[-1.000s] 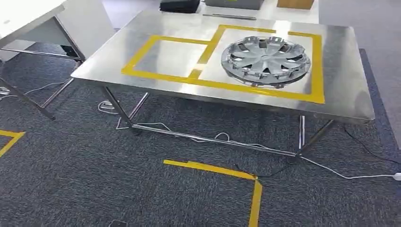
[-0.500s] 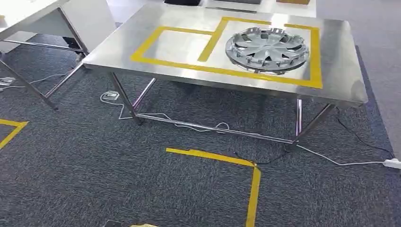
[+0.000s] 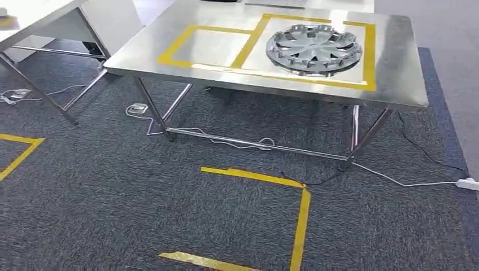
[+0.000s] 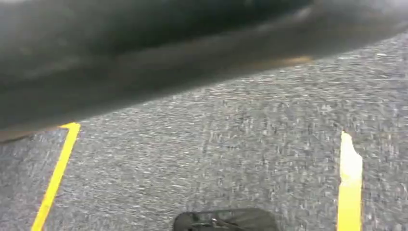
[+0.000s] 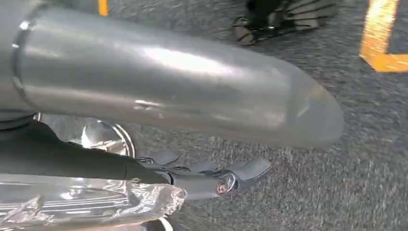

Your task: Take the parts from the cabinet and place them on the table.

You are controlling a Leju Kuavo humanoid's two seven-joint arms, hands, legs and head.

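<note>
- The whole picture has shifted since a second ago. The surface [image 3: 395,84] now sits higher and looks smaller, and more yellow floor tape [image 3: 299,226] shows. I think the camera moved back, not the things.
- The wheel cover [image 3: 314,49] lies flat on the surface, inside the right box of yellow tape.
- The left tape box [image 3: 212,48] beside it is bare, so there looks to be room for another part.
- The wheel cover looks light, thin and stiff. It is shiny, so it may slip, and it could crack if squeezed hard. I would hold it by the rim, on two sides.
- It sits fairly close to the near edge.
- Wires [image 3: 237,144] lie on the floor under the surface, and a white table [image 3: 34,17] stands near on the left. Feet need care there.
- The right hand [image 5: 159,125] hangs over the floor, next to something shiny in crinkly wrap [image 5: 96,202]. I cannot tell if it holds it.
- The left hand [image 4: 120,57] may be the dark blur. I cannot tell how it is.
</note>
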